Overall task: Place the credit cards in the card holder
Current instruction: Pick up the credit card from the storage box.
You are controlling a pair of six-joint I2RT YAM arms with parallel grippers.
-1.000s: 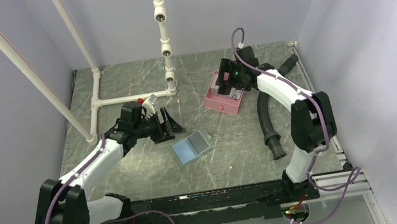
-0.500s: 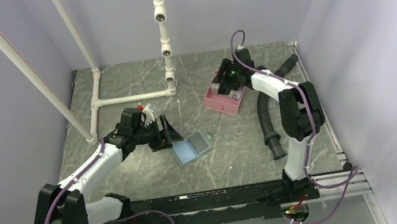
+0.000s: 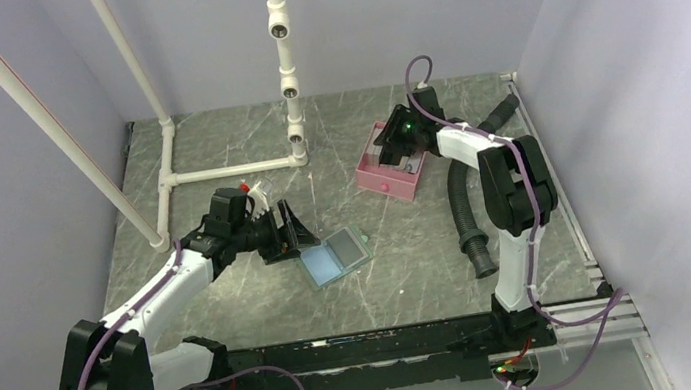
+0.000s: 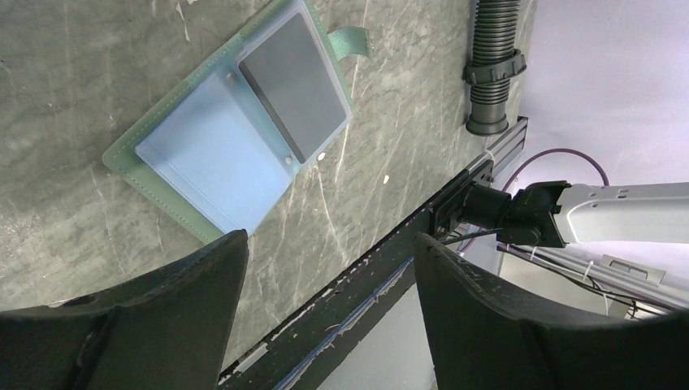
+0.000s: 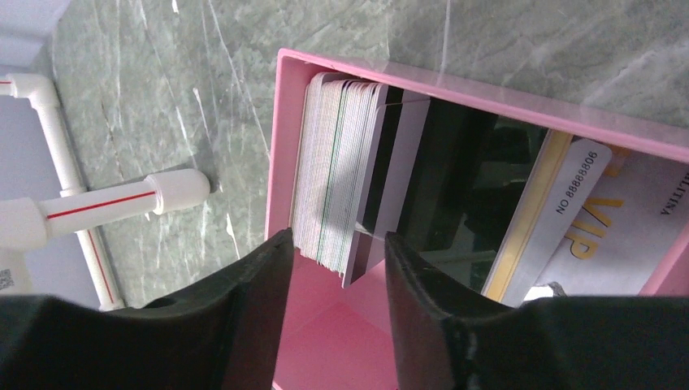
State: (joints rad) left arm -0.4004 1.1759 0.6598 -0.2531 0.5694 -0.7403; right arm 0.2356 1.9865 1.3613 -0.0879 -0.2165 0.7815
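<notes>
Right fingers [image 5: 231, 325] have narrowed around stacked thin credit cards [image 5: 333, 175], contact unclear; left fingers [image 4: 162, 321] gape wide.

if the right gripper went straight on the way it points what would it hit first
Probably the credit cards standing on edge in the pink tray: the right gripper points with them between its fingers, though depth is unclear.

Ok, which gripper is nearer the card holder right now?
Left. The left gripper hovers just beside the open card holder. The right gripper is across the table at the pink tray, straddling the stacked credit cards.
</notes>
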